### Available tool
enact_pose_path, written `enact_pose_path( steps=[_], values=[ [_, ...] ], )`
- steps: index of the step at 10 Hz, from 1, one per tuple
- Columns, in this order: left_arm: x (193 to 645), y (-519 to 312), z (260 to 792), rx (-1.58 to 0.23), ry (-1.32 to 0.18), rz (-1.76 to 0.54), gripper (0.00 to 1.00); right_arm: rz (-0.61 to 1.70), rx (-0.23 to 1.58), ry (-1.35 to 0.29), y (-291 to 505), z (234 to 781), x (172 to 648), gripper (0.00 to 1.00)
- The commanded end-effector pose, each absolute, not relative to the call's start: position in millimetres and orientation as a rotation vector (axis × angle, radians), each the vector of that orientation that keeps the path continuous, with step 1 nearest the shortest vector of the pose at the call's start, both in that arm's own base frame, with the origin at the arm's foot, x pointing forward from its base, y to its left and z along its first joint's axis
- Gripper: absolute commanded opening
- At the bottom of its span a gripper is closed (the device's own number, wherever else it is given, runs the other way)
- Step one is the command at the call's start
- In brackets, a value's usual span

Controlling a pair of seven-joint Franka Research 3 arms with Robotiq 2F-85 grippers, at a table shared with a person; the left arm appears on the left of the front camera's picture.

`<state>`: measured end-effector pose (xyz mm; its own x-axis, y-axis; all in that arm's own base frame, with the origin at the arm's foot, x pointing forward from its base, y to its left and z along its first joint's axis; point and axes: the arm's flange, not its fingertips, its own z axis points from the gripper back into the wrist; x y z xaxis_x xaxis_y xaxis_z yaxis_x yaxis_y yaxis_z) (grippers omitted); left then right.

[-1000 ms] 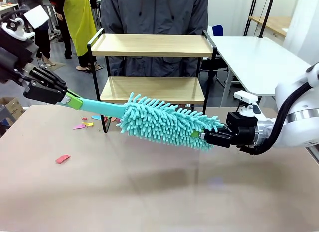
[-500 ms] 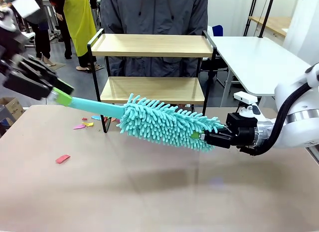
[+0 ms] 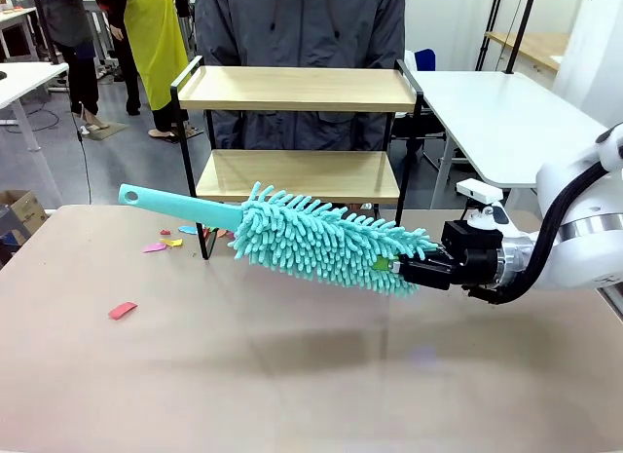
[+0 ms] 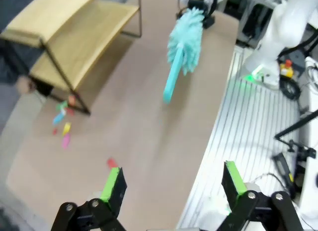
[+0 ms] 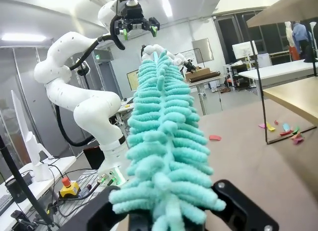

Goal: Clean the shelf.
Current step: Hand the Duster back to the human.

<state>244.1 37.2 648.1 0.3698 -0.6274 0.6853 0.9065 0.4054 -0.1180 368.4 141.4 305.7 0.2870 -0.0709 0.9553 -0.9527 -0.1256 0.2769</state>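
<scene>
The shelf [image 3: 292, 88], two light wooden boards in a black frame, stands at the table's far edge; it is also in the left wrist view [image 4: 69, 42]. A turquoise fluffy duster [image 3: 321, 241] hangs level above the table in front of it. My right gripper [image 3: 414, 268] is shut on the duster's head end, and the bare handle [image 3: 146, 200] points left, free. From the right wrist, the duster [image 5: 164, 141] rises between that gripper's black fingers [image 5: 238, 211]. My left gripper [image 4: 174, 184] is open and empty, high above the table and far from the duster [image 4: 185, 39].
Small coloured paper scraps [image 3: 165, 244] lie by the shelf's left leg, and a red one [image 3: 123, 310] sits farther forward. A person in a grey jacket [image 3: 302, 24] stands behind the shelf. A white table [image 3: 496, 107] is at the right rear.
My left gripper opened, let go of the duster's handle and moved up and left out of the front view. The duster stays still in the right gripper.
</scene>
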Motion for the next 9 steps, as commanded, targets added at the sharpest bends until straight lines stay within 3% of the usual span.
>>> enact_pose_path(
  steps=[1,4,5,6,9],
  values=[
    [235,74,652,-0.493,-0.518,-0.995,1.00,1.036,1.494,-1.007,142,309,368,0.00],
    [227,98,639,-0.446,-0.433,-0.971,1.00,1.036,1.494,-1.007,142,309,368,0.00],
    [223,100,645,-0.481,-0.506,-0.954,1.00,1.036,1.494,-1.007,142,309,368,0.00],
    [223,100,645,-0.481,-0.506,-0.954,1.00,1.030,1.480,-0.999,141,306,368,0.17],
    [223,100,645,-0.481,-0.506,-0.954,1.00,1.113,1.324,-1.144,135,409,358,0.17]
  ],
)
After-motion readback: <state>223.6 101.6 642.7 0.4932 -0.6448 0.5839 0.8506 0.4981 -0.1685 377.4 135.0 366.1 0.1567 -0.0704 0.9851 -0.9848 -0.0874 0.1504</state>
